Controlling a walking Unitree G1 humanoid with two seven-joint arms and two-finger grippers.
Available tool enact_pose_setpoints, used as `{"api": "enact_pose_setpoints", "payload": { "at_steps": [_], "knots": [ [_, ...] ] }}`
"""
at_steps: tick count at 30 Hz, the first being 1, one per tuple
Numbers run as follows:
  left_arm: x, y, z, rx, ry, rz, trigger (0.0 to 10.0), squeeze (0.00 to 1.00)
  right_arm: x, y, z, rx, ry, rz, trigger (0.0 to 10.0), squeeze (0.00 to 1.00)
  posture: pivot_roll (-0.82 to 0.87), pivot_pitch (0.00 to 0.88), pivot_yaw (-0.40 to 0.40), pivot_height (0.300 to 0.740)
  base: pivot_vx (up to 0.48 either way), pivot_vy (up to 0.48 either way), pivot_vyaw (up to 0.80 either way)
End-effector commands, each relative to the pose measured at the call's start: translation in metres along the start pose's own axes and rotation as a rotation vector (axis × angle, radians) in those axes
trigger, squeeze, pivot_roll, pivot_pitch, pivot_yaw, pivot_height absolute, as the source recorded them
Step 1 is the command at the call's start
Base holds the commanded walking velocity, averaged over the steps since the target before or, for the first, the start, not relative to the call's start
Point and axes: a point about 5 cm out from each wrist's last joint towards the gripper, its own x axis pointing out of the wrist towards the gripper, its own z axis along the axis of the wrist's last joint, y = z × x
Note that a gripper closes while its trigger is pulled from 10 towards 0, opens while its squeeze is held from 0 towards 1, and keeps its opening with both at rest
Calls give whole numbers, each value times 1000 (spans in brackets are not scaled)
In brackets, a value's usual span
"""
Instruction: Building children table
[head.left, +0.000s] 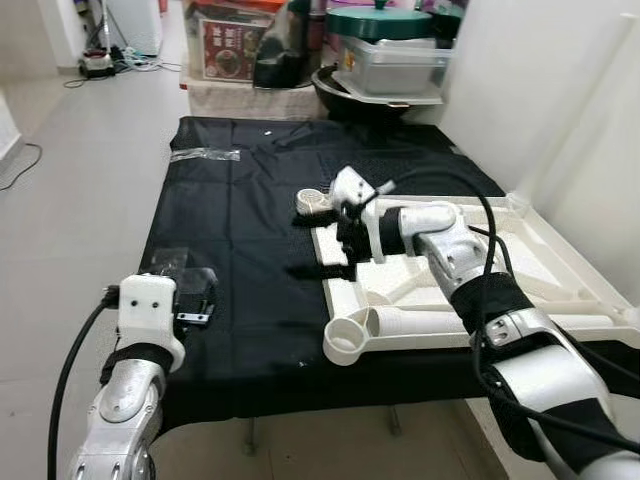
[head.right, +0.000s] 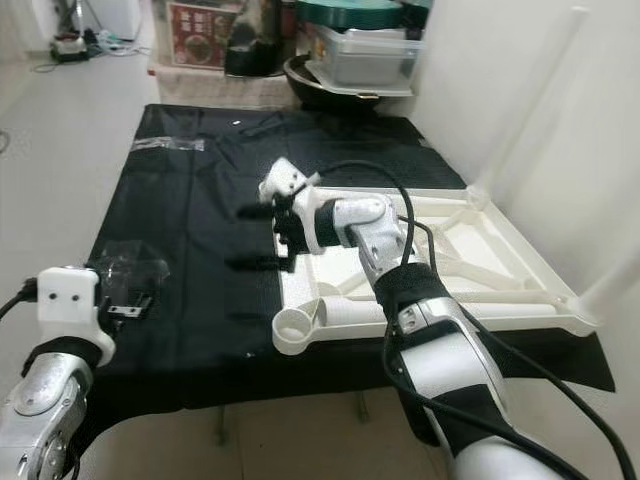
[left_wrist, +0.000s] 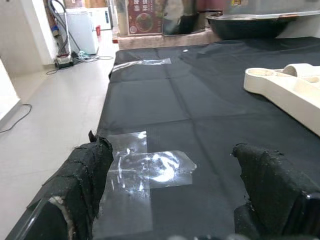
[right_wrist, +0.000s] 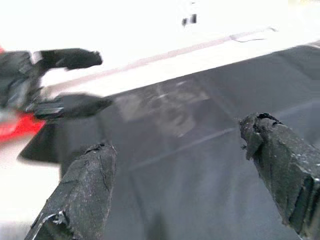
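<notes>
Two pincers (left_wrist: 170, 195) (right_wrist: 185, 180), both spread apart, over a black cloth (head.left: 250, 220) on a table (head.left: 70, 200).

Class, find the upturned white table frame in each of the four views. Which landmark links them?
Left eye view: white table frame at centre-right, on the black cloth.
Right eye view: centre-right again, reaching the cloth's right edge.
Left wrist view: one end of it lies on the cloth, beyond the fingers.
Right wrist view: too blurred to tell.
Shared landmark: the black cloth.

1 white table frame (head.left: 520, 270) just beside the right gripper (head.left: 318, 240); some clear plastic by the left gripper (head.left: 195, 300).
</notes>
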Motion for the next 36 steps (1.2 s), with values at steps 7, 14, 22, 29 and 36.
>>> {"api": "enact_pose_setpoints", "payload": {
  "at_steps": [7,14,22,29,36],
  "knots": [
    [3,-4,-2,-3,6,-9,10000,0,16,-22,-21,312,42,-625,10000,0,86,0,-125,740,0,0,0],
    [4,-4,-3,14,9,-2,10000,0,32,6,-80,668,188,-931,10000,0,92,0,-130,740,0,0,0],
    [6,-6,-3,15,5,-4,10000,0,44,20,-86,677,227,-874,10000,0,99,0,-132,740,0,0,0],
    [6,-6,-3,16,3,-2,10000,0,50,24,-85,696,231,-897,10000,0,109,0,-136,740,0,0,0],
    [6,-5,-3,15,1,1,10000,0,57,15,-55,501,103,-960,10000,0,103,0,-130,740,0,0,0]
  ]
}}
